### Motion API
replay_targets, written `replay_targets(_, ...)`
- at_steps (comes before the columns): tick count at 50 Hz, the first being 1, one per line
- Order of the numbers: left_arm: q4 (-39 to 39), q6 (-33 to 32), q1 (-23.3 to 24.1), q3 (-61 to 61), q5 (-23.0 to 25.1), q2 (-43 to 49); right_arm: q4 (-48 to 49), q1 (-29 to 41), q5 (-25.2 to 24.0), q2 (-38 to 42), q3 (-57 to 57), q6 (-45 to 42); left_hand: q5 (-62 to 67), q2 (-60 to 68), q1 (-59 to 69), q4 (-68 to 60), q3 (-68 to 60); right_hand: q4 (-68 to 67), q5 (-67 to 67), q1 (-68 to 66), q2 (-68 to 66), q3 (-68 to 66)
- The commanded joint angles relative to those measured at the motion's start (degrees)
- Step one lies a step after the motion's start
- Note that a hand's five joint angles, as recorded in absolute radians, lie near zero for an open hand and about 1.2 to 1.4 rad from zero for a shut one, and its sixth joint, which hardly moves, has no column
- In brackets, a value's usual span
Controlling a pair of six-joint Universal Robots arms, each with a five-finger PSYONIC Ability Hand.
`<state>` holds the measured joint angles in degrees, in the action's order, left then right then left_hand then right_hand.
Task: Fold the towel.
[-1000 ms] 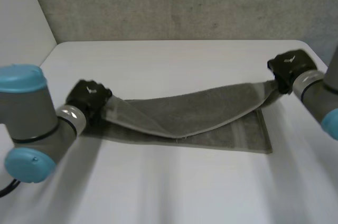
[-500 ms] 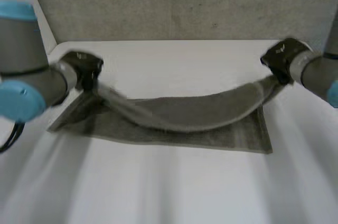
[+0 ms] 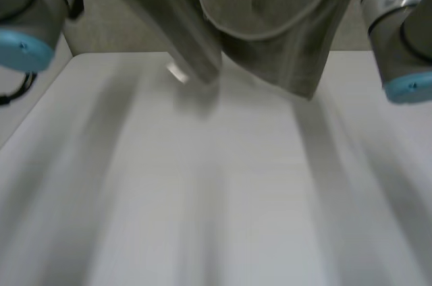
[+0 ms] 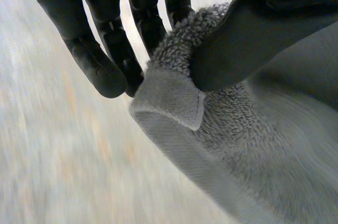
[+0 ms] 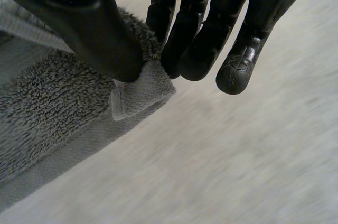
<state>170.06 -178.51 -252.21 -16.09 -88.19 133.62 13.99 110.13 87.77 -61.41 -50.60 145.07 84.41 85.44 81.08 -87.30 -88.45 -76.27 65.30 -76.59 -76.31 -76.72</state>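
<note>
Hanging up over the far side of the white table (image 3: 202, 185), the grey towel (image 3: 270, 9) is strung between the two arms. It sags in the middle, and loose folds droop down toward the tabletop. Honestly can't tell if the lowest folds touch the table or just hover above it.

The left arm (image 3: 34, 3) is at the far left and the right arm (image 3: 398, 30) at the far right.

In the left wrist view, the left hand (image 4: 105, 34) has a hemmed corner of the towel pinched between its thumb and fingers, with the fluffy side bunched up right at the thumb. Same deal for the right hand (image 5: 200, 28). Its thumb clamps another corner against the fingers, and the rest of the cloth trails away from the palm.
</note>
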Motion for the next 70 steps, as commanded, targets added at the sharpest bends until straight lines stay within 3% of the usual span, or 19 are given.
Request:
replay_targets(1, -1.0, -10.0, -0.4, -22.8, 0.8, -1.4, -14.9, -0.2, -0.2, 5.1, -4.0, -3.7, -14.4, -5.4, -1.1, 7.3, 8.4, -3.7, 4.7, -3.4, -3.7, -3.3)
replay_targets(7, 0.7, -14.1, -0.5, -32.7, 1.1, -4.1, -16.5, -1.1, -0.3, 4.2, -8.6, -3.8, -14.4, -5.4, -1.1, 7.3, 8.4, -3.7, 4.7, -3.4, -3.7, -3.3)
replay_targets(14, 2.1, -14.8, -1.3, -40.8, 1.2, -13.4, -19.5, -1.4, 0.2, -6.4, -12.4, -3.4, -14.4, -5.4, -1.1, 7.3, 8.4, -3.7, 4.7, -3.4, -3.7, -3.3)
replay_targets(22, 1.8, -14.1, -1.7, -40.3, 1.0, -26.7, -26.2, -2.6, 1.3, -17.5, -7.9, -2.2, -14.4, -5.4, -1.1, 7.3, 8.4, -3.7, 4.7, -3.4, -3.7, -3.3)
replay_targets(27, -0.5, -14.0, -2.1, -35.9, 0.8, -29.8, -36.9, -4.0, 1.2, -17.1, -0.2, -2.3, -14.4, -5.4, -1.1, 7.3, 8.4, -3.7, 4.7, -3.4, -3.7, -3.3)
replay_targets(31, -6.6, -14.4, -2.3, -32.3, 0.8, -28.6, -43.3, -5.3, 0.7, -12.9, 3.7, -2.6, -14.4, -5.4, -1.1, 7.3, 8.4, -3.7, 4.7, -3.4, -3.7, -3.3)
replay_targets(36, -21.0, -15.4, -2.4, -24.7, 0.5, -14.6, -50.2, -4.9, -0.1, -3.8, 5.3, -5.1, -14.4, -5.4, -1.1, 7.3, 8.4, -3.7, 4.7, -3.4, -3.7, -3.3)
replay_targets(42, -29.8, -20.2, -1.9, -18.3, -0.5, -4.0, -50.6, -4.6, 0.7, 3.4, 5.9, -9.7, -14.4, -5.4, -1.1, 7.3, 8.4, -3.7, 4.7, -3.4, -3.7, -3.3)
replay_targets(44, -30.8, -23.2, -1.9, -12.5, -1.4, 1.6, -50.1, -4.2, 0.7, 6.9, 7.6, -11.4, -14.4, -5.4, -1.1, 7.3, 8.4, -3.7, 4.7, -3.4, -3.7, -3.3)
replay_targets(50, -30.1, -23.6, -2.0, -1.7, -2.4, 6.9, -48.1, -3.3, 1.2, 11.8, 16.1, -11.1, -14.4, -5.4, -1.1, 7.3, 8.4, -3.7, 4.7, -3.4, -3.7, -3.3)
replay_targets(55, -20.6, -20.9, -0.5, 9.6, -2.7, 7.4, -37.9, -2.9, 2.9, 13.4, 25.2, -8.2, -14.4, -5.4, -1.1, 7.3, 8.4, -3.7, 4.7, -3.4, -3.7, -3.3)
replay_targets(56, -17.0, -17.3, 0.1, 12.4, -2.7, 6.9, -31.6, -2.7, 3.6, 13.0, 25.7, -6.0, -14.4, -5.4, -1.1, 7.3, 8.4, -3.7, 4.7, -3.4, -3.7, -3.3)
replay_targets(57, -14.0, -12.3, 0.0, 14.1, -2.8, 6.0, -25.1, -2.7, 4.7, 11.8, 24.7, -3.3, -14.4, -5.4, -1.1, 7.3, 8.4, -3.7, 4.7, -3.4, -3.7, -3.3)
replay_targets(58, -14.0, -12.3, 0.0, 14.2, -2.8, 6.0, -25.1, -2.7, 4.7, 11.8, 24.7, -3.3, -14.4, -5.4, -1.1, 7.3, 8.4, -3.7, 4.7, -3.4, -3.7, -3.3)
replay_targets(60, -9.9, -1.4, -1.7, 15.3, -2.3, 2.2, -14.0, -3.3, 6.2, 4.5, 18.1, 1.0, -14.4, -5.4, -1.1, 7.3, 8.4, -3.7, 4.7, -3.4, -3.7, -3.3)
replay_targets(61, -9.8, -1.3, -1.7, 15.3, -2.3, 2.2, -13.9, -3.3, 6.2, 4.5, 18.1, 1.0, -14.4, -5.4, -1.1, 7.3, 8.4, -3.7, 4.7, -3.4, -3.7, -3.3)
replay_targets(63, -7.0, 5.8, -3.4, 15.0, -2.1, 0.6, -4.9, -3.0, 5.8, -3.2, 9.2, 2.8, -14.4, -5.4, -1.1, 7.3, 8.4, -3.7, 4.7, -3.4, -3.7, -3.3)
replay_targets(66, -6.0, 6.4, -3.7, 14.5, -1.5, 0.7, -1.3, -3.5, 5.0, -6.3, 4.4, 2.8, -14.4, -5.4, -1.1, 7.3, 8.4, -3.7, 4.7, -3.4, -3.7, -3.3)
replay_targets(70, -8.6, 3.8, -3.7, 9.3, 1.5, 2.4, -6.7, -3.5, 2.7, -4.2, 2.1, 2.5, -14.4, -5.4, -1.1, 7.3, 8.4, -3.7, 4.7, -3.4, -3.7, -3.3)
